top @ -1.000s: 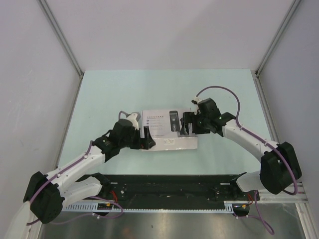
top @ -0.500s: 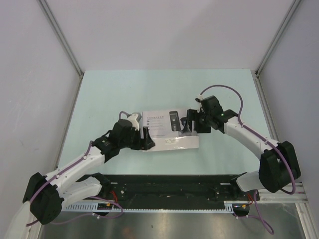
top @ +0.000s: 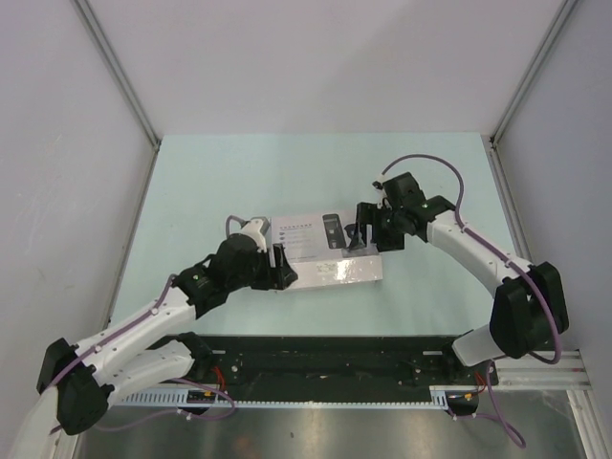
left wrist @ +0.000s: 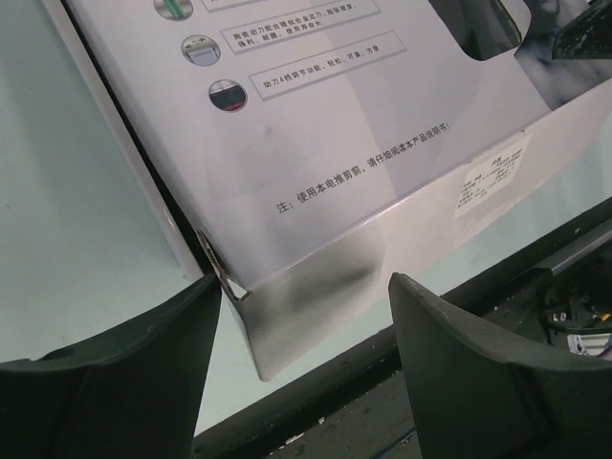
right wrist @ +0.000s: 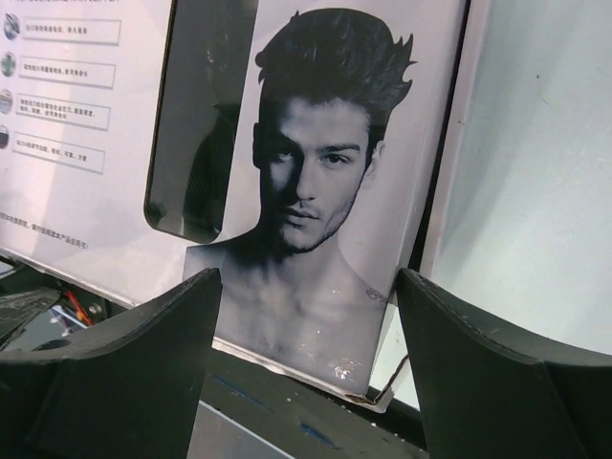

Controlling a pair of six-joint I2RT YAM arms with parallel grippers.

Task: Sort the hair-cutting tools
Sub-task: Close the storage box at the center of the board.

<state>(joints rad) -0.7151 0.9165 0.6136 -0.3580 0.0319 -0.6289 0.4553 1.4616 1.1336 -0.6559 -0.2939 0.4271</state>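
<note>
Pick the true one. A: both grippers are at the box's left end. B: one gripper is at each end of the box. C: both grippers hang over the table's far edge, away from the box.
B: the left gripper straddles the left end of the box and the right gripper its right end.

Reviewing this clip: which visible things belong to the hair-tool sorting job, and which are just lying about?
Job in hand:
- left gripper and right gripper, fingers straddling opposite ends of the flat white box
- no loose hair-cutting tools show; only an unidentifiable dark shape behind the lid window
- the flat white box itself, lid printed

Lying about:
- pale green table
</note>
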